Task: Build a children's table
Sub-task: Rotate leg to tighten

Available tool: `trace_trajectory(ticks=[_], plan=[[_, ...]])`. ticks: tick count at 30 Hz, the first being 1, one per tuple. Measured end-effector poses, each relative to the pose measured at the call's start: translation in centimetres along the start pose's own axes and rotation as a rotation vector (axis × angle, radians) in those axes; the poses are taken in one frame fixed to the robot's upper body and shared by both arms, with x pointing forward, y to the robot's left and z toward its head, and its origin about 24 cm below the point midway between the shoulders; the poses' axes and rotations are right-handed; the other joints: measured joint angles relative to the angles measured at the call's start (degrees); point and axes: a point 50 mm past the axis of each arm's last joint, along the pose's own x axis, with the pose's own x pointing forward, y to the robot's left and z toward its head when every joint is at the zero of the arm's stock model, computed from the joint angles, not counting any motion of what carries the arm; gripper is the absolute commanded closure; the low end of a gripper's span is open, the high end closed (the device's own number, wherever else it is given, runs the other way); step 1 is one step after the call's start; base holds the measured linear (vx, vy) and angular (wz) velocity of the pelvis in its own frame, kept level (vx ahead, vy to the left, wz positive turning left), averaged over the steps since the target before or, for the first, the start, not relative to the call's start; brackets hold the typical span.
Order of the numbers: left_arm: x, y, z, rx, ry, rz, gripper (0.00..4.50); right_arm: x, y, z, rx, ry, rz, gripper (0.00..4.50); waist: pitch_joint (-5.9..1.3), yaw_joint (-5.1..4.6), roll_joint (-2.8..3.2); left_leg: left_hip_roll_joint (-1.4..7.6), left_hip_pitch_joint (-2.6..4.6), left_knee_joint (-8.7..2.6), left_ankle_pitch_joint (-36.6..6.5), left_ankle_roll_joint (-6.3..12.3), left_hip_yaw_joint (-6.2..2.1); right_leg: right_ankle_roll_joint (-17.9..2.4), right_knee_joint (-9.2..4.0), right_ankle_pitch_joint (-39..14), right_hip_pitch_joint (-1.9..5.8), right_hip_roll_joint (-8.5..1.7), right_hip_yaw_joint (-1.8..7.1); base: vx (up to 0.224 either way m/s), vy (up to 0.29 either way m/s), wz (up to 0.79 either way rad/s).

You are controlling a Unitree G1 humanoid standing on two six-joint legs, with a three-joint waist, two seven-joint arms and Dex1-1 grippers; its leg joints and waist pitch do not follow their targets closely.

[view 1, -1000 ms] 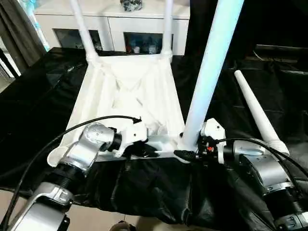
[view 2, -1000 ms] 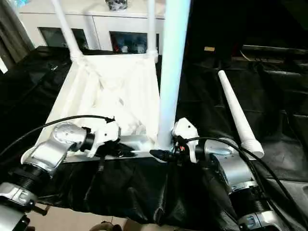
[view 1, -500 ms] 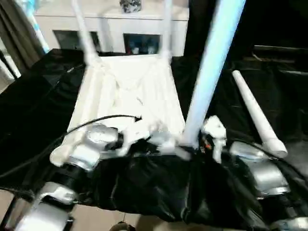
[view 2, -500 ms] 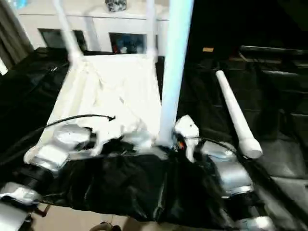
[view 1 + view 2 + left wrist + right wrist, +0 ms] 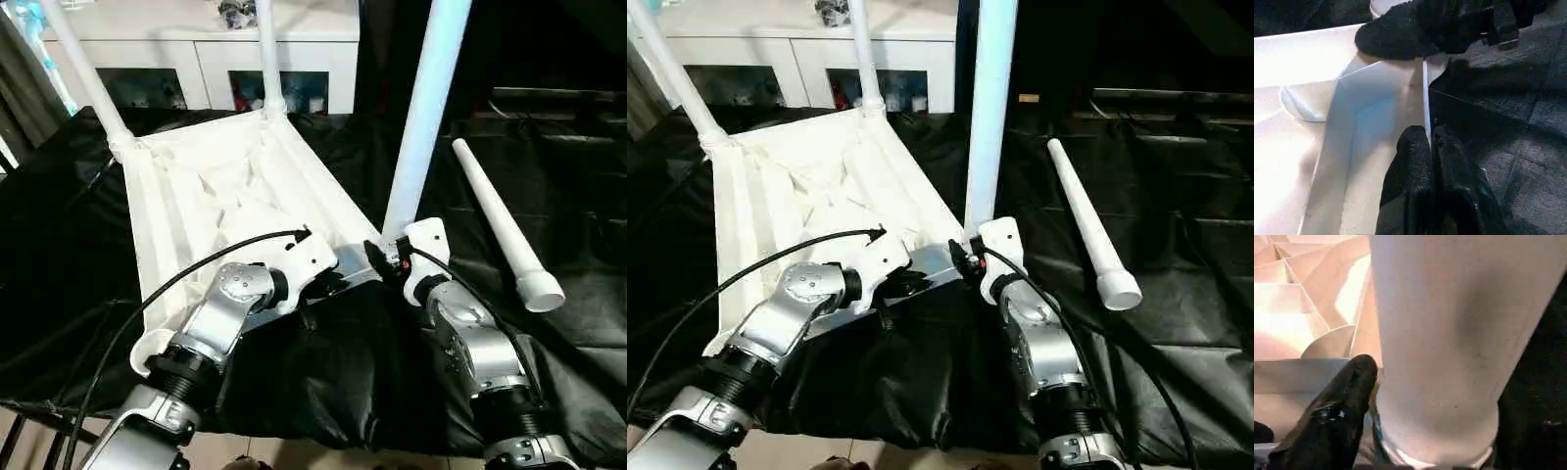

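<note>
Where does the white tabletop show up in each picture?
Left eye: tabletop centre-left, underside up.
Right eye: tabletop left of centre.
Left wrist: tabletop rim pinched by the left gripper.
Right wrist: tabletop ribs behind the upright leg.
Shared landmark: that upright leg at its near corner.

Head views evenly lit and sharp, no motion blur. White tabletop (image 5: 225, 186) runs bright, near clipping on its ribbed underside; standing leg (image 5: 423, 117) carries a bluish cast. Black cloth (image 5: 549, 196) shows soft sheen on its creases and swallows shadow detail. Left wrist view: tabletop blown out on one side, black fingers (image 5: 1425, 186) soft and close. Right wrist view: warm tint, leg (image 5: 1440, 342) out of focus, shaded toward its base.
</note>
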Motion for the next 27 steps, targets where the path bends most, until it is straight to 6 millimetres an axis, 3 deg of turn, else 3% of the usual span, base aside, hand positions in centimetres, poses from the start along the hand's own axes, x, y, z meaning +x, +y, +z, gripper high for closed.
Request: trace_trajectory(ticks=[5, 15, 20, 21, 26, 27], plan=[[-0.5, 0.1, -0.1, 0.038, 0.000, -0.039, 4.50, -0.6, -0.8, 0.1, -0.052, 0.009, 0.131, 0.69, 0.05, 0.07, -0.04, 0.00, -0.09, -0.01, 0.0, 0.00, 0.00, 0.0, -0.04, 0.0, -0.05, 0.00, -0.01, 0.000, 0.000, 0.00], [-3.4, 0.9, -1.1, 0.112, 0.016, -0.208, 4.50, -3.2, -2.4, 0.6, -0.241, 0.073, 0.554, 0.69, 0.07, 1.50, 0.03, 0.03, -0.33, 0.05, 0.0, 0.04, 0.04, -0.1, -0.28, 0.1, -0.04, 0.01, -0.02, 0.000, 0.000, 0.00], [-4.6, 1.2, -1.6, 0.134, 0.033, -0.279, 4.50, -4.1, -2.4, 0.5, -0.245, 0.110, 0.713, 0.69, 0.06, 2.46, 0.04, 0.06, -0.32, 0.11, 0.0, 0.08, 0.08, -0.2, -0.29, 0.1, -0.02, 0.01, -0.02, 0.000, 0.000, 0.00], [-4.8, 1.2, -1.7, 0.143, 0.037, -0.293, 4.50, -4.2, -2.3, 0.5, -0.247, 0.114, 0.734, 0.96, 0.06, 2.57, 0.02, 0.07, -0.30, 0.11, 0.0, 0.08, 0.07, -0.2, -0.28, 0.1, -0.02, 0.01, -0.03, 0.000, 0.000, 0.00], [-5.2, 1.3, -1.9, 0.151, 0.044, -0.336, 4.50, -4.4, -2.2, 0.4, -0.244, 0.127, 0.786, 1.23, 0.06, 2.69, 0.01, 0.08, -0.29, 0.30, 0.0, 0.07, 0.07, -0.2, -0.13, 0.1, 0.02, 0.00, -0.01, 0.000, 0.000, 0.00], [-5.3, 1.3, -2.0, 0.152, 0.048, -0.342, 4.50, -4.4, -2.1, 0.4, -0.239, 0.126, 0.794, 1.47, 0.06, 2.69, 0.01, 0.08, -0.27, 0.34, 0.0, 0.07, 0.07, -0.2, -0.08, 0.1, 0.02, -0.01, 0.00, 0.000, 0.000, 0.00]])
